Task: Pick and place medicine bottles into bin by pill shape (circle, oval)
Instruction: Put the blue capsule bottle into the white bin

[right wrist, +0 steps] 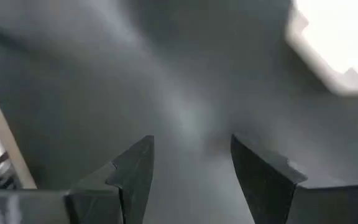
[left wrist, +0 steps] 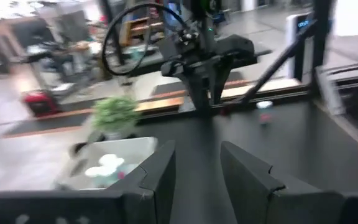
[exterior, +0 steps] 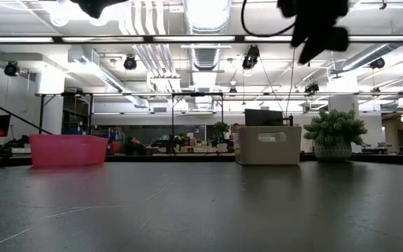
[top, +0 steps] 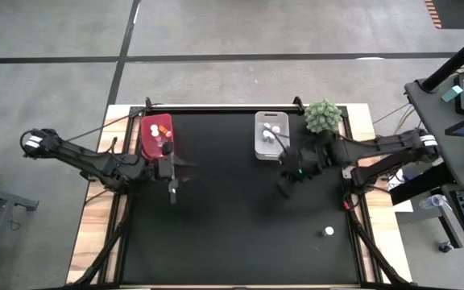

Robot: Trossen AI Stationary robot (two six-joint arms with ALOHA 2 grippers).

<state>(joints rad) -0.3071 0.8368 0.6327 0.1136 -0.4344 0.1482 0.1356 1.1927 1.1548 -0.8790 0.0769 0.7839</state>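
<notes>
hovering: left gripper (top: pixel 173 190) hangs beside the red bin (top: pixel 157 135), over the black table (top: pixel 240 234) — fingers (left wrist: pixel 157 174) parted, nothing between them
right gripper (top: pixel 285 187): raised above the table just below the grey bin (top: pixel 270 134), fingers (right wrist: pixel 132 171) spread, empty
red bin: holds a few medicine bottles (top: pixel 163 129)
grey bin: holds white-capped vials (top: pixel 274 129) — count unclear
stray bottle (top: pixel 329 231): alone on the table's lower right, well apart from both bins
plant ball (top: pixel 324 116): just beside the grey bin, at the table's far edge
</notes>
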